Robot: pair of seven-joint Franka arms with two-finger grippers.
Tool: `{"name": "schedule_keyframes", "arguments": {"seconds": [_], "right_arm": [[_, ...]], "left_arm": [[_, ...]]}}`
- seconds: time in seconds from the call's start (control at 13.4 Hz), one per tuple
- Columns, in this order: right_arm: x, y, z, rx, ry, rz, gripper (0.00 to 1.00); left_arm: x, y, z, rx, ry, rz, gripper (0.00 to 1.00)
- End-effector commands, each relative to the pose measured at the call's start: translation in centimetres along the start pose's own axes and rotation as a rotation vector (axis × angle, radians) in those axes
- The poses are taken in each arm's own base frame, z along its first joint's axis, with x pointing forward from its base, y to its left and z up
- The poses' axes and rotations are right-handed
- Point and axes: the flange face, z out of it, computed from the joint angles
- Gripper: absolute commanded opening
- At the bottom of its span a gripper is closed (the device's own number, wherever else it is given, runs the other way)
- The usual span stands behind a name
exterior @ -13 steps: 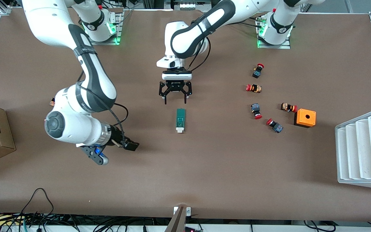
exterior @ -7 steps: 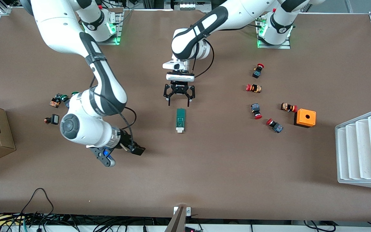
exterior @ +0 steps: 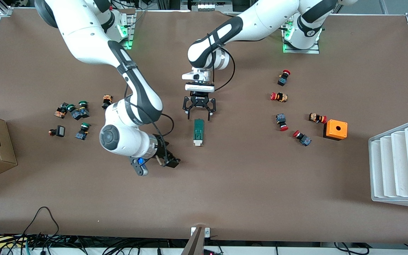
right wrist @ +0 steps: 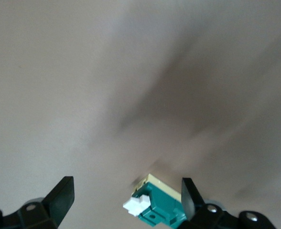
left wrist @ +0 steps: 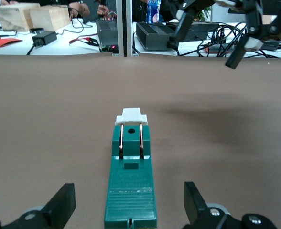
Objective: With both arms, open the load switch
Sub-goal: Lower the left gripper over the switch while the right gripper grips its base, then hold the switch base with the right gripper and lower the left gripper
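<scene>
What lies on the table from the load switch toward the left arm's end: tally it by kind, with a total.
Load switch: 1
Red-capped push buttons: 5
Orange box: 1
White ridged tray: 1
Total: 8

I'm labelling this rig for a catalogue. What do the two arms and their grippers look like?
Both arms, left and right, are glossy white with black joint bands and loose black cables. The left gripper and right gripper are black with two jaws; green lights glow at both bases.

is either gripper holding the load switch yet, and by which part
Nothing is held. The left gripper is open by the load switch's green end; the right gripper is open beside it.
</scene>
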Motion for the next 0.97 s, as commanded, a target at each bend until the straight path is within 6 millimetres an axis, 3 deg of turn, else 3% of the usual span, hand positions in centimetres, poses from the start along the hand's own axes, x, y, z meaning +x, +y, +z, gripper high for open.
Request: {"name": "schedule_keyframes", "arguments": {"seconds": [0.0,0.22,0.52,0.67,0.89], "right_arm": [[-1.4,-0.4,0.5,-0.018,-0.065,0.116,0.99],[-2.6,-0.4,2.0,-0.035,-0.13,0.229,0.99],[-5.2,-1.0,6.1,-0.068,-0.155,0.328,0.99],[-6.4,-1.1,7.1,-0.079,-0.152,0.345,0.96],[-6.5,-1.0,7.3,-0.087,-0.151,0.352,0.85]], "left_arm": [[-1.3,1.0,1.2,-0.017,0.042,-0.012,1.0],[-2.2,1.3,1.5,-0.022,0.052,-0.004,1.0],[-3.9,0.9,1.9,-0.026,0.067,0.023,0.93],[-3.9,1.0,1.8,-0.026,0.068,0.022,0.76],[-4.0,1.0,1.8,-0.023,0.072,0.019,0.39]]}}
